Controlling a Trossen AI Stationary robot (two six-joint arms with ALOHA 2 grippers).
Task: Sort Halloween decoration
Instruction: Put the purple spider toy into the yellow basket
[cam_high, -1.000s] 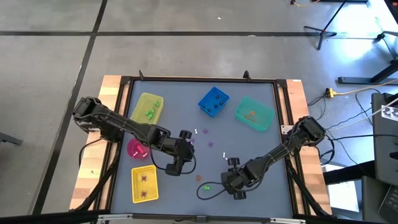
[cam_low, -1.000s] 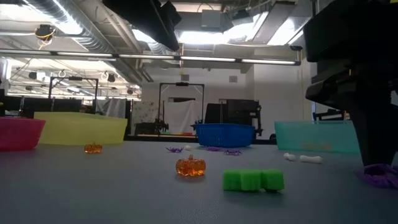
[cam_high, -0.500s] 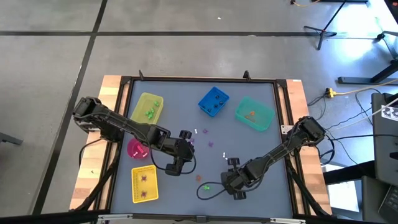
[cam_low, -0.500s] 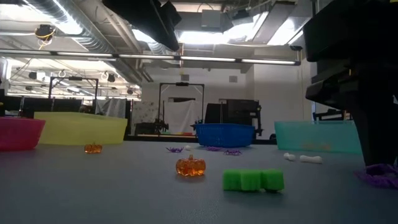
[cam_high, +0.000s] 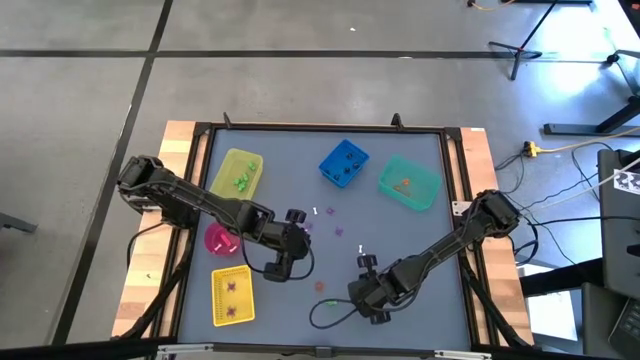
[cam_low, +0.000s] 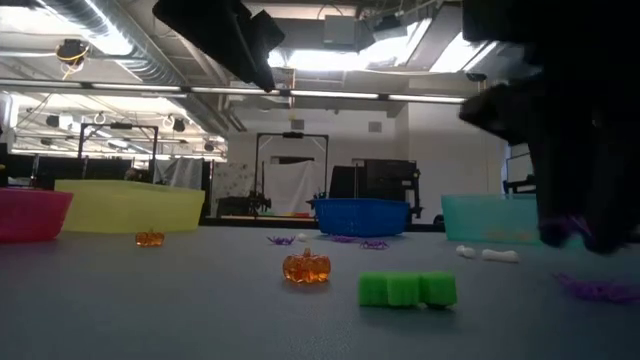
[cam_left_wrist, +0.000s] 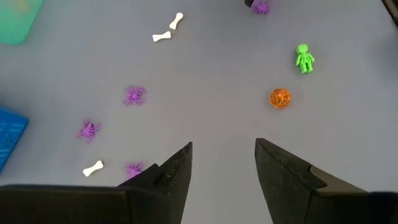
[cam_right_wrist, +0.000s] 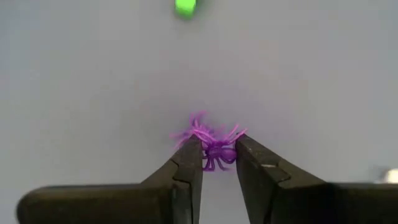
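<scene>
Right gripper (cam_right_wrist: 217, 158) has a purple spider (cam_right_wrist: 211, 144) pinched between its fingers, lifted just clear of the table (cam_high: 400, 235) near the front middle.

Left gripper (cam_left_wrist: 222, 155) hangs mid-table with fingers spread and nothing in them. More purple spiders (cam_left_wrist: 133, 95), white bones (cam_left_wrist: 162, 37), an orange pumpkin (cam_left_wrist: 279, 98) and a green skeleton (cam_left_wrist: 303, 58) lie scattered around. Yellow bin (cam_high: 238, 172), blue bin (cam_high: 343, 163) and teal bin (cam_high: 409, 183) sit along the far side, pink bowl (cam_high: 219, 240) on the left.
</scene>
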